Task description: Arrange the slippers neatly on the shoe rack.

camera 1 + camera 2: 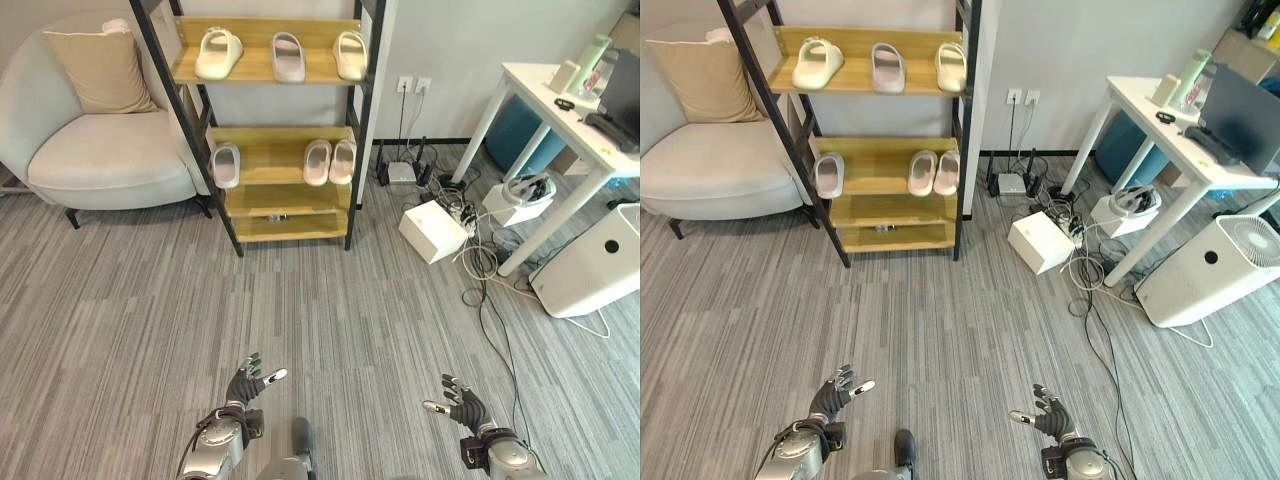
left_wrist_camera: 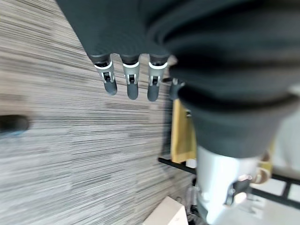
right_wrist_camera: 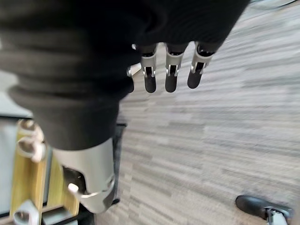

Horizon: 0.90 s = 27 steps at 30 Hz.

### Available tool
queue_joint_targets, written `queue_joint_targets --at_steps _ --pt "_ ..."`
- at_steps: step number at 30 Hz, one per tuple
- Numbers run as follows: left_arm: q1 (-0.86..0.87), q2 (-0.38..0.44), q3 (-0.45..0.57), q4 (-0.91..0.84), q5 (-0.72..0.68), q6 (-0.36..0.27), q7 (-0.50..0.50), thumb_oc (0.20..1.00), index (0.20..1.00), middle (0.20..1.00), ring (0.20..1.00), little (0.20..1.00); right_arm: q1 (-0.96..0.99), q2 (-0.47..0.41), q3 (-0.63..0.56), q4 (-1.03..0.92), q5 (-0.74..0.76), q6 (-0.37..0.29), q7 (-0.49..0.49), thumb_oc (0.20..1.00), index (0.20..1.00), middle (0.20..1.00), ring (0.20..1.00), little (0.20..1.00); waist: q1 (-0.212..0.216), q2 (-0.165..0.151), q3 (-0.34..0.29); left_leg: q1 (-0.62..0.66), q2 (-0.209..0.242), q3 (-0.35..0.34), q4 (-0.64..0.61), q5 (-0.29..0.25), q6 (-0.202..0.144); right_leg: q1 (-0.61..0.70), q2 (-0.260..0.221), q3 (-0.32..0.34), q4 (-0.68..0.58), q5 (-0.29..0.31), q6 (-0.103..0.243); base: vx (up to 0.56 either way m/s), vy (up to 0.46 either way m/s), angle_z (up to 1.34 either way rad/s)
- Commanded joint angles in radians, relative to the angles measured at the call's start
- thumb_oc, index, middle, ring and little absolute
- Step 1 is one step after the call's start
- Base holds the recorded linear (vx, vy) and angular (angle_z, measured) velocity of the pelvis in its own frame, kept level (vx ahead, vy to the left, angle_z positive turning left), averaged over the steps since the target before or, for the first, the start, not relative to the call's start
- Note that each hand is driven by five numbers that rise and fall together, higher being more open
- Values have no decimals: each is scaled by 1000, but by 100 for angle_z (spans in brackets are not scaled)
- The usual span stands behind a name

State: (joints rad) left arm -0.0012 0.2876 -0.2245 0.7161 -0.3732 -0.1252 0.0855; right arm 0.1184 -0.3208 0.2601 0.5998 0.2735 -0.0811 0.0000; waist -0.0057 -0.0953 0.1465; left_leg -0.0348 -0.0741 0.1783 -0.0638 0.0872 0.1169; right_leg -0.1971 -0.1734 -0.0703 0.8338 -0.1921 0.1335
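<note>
Presently both hands hang low over the grey striped floor point(image 1: 330, 330), well apart from the shoe rack point(image 1: 272, 130) standing against the far wall. The left hand point(image 1: 243, 385) shows its fingers point(image 2: 131, 82) straight and spread, holding nothing. The right hand point(image 1: 464, 405) is the same: fingers point(image 3: 171, 77) extended, thumb apart, nothing in its grasp.

Six slippers sit on the rack. On the top shelf, a cream slipper point(image 1: 218, 52) lies at the left end, turned at a slight angle; a pale grey slipper point(image 1: 288, 56) lies at the middle, and another cream slipper point(image 1: 350, 54) at the right end. On the shelf below, a single grey slipper point(image 1: 226, 165) lies toward the left, and a pair of pale slippers point(image 1: 330, 161) lies side by side toward the right, just beside each other. The lower shelves carry no slippers; a small item on one of them is too small to identify.

Left of the rack stands a light armchair point(image 1: 95, 140) with a beige cushion point(image 1: 102, 70). To the right, a white surface point(image 1: 560, 110) carries several items, with a white box point(image 1: 432, 230), a white appliance point(image 1: 595, 262) and loose cables point(image 1: 485, 265) on the floor around its legs.
</note>
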Motion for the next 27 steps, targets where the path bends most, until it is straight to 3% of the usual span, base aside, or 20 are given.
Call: queue_joint_targets --at_steps 1,3,5,7,8,9,10,12,14,16,17,18,19,20,25,27 --pt "-24 14 22 -47 7 -31 -10 1000 1000 1000 1000 1000 -34 -16 -39 -21 -2 -28 -2 1000 1000 1000 1000 1000 -2 40 41 46 104 10 26 -46 -116 75 9 -41 -467 291 32 289 16 15" --pt "-31 13 20 -45 3 -33 -10 1000 1000 1000 1000 1000 -28 -18 -43 -22 3 -29 -2 1000 1000 1000 1000 1000 -20 37 54 94 95 -8 7 -64 -127 58 15 -82 -598 283 30 374 -44 30" --pt "-59 6 25 -20 22 -32 -6 1000 1000 1000 1000 1000 4 -22 -51 -43 -6 -27 1 1000 1000 1000 1000 1000 -58 17 39 183 89 -29 -21 -102 -157 30 44 -117 -819 342 55 614 -135 50" --pt "-61 1 19 -13 28 -32 -11 1000 1000 1000 1000 1000 19 -27 -56 -48 -9 -26 2 1000 1000 1000 1000 1000 -70 15 30 200 93 -39 -14 -118 -163 45 53 -106 -817 334 48 412 -148 58" --pt "-58 -7 18 0 30 -32 -13 1000 1000 1000 1000 1000 32 -32 -58 -34 -9 -29 5 1000 1000 1000 1000 1000 -73 15 12 213 111 -48 30 -128 -179 77 73 -105 -830 316 23 443 -250 68" --pt "-48 -8 22 -6 22 -31 -18 1000 1000 1000 1000 1000 34 -51 -55 -39 -3 -33 12 1000 1000 1000 1000 1000 -71 18 10 184 133 -63 144 -92 -204 111 93 -113 -839 301 0 357 -214 62" --pt "-48 -8 22 -6 22 -31 -18 1000 1000 1000 1000 1000 35 -51 -55 -39 -3 -33 12 1000 1000 1000 1000 1000 -72 19 10 182 134 -64 148 -94 -205 112 94 -114 -839 301 -1 196 -180 14" --pt "-44 -6 25 -11 15 -33 -20 1000 1000 1000 1000 1000 33 -72 -54 -54 7 -37 19 1000 1000 1000 1000 1000 -59 8 28 100 125 -102 319 -50 -229 147 97 -115 -842 283 -26 154 -138 -7" --pt "-50 -7 24 2 1 -32 -15 1000 1000 1000 1000 1000 36 -87 -59 -46 8 -30 20 1000 1000 1000 1000 1000 -44 -5 44 31 129 -100 354 -24 -229 187 87 -127 -842 252 -39 205 -61 11" --pt "-47 -9 25 10 -2 -29 -13 1000 1000 1000 1000 1000 46 -85 -71 -38 14 -28 15 1000 1000 1000 1000 1000 -39 -10 36 -2 169 -36 225 -48 -213 218 72 -135 -855 233 -25 241 84 16" --pt "-45 -10 22 16 5 -30 -7 1000 1000 1000 1000 1000 57 -83 -79 -40 15 -29 9 1000 1000 1000 1000 1000 -32 2 28 -45 218 -8 114 1 -219 239 73 -143 -859 211 -18 420 218 39" --pt "-50 -13 19 24 6 -32 1 1000 1000 1000 1000 1000 55 -89 -80 -21 6 -34 1 1000 1000 1000 1000 1000 -20 19 26 -78 265 1 -2 112 -247 274 69 -154 -867 188 -10 428 255 54" --pt "-49 -13 21 25 5 -30 2 1000 1000 1000 1000 1000 52 -92 -78 -15 2 -30 2 1000 1000 1000 1000 1000 -15 23 24 -95 274 1 -18 127 -256 289 66 -156 -871 180 -7 385 239 36" --pt "-44 -10 25 22 2 -28 0 1000 1000 1000 1000 1000 50 -95 -78 -20 -3 -27 6 1000 1000 1000 1000 1000 -14 24 22 -95 276 11 -14 136 -261 304 61 -154 -872 177 -2 297 218 -8" --pt "-25 -7 29 7 -6 -27 -8 1000 1000 1000 1000 1000 49 -74 -77 -25 -20 -14 15 1000 1000 1000 1000 1000 -3 12 -6 -51 215 35 6 65 -222 330 -5 -125 -842 170 29 253 248 -20" --pt "-22 8 28 -6 2 -27 -8 1000 1000 1000 1000 1000 31 -53 -69 -24 -16 -16 14 1000 1000 1000 1000 1000 10 -8 -1 -47 183 59 27 21 -190 289 -47 -96 -781 216 52 160 310 -26"
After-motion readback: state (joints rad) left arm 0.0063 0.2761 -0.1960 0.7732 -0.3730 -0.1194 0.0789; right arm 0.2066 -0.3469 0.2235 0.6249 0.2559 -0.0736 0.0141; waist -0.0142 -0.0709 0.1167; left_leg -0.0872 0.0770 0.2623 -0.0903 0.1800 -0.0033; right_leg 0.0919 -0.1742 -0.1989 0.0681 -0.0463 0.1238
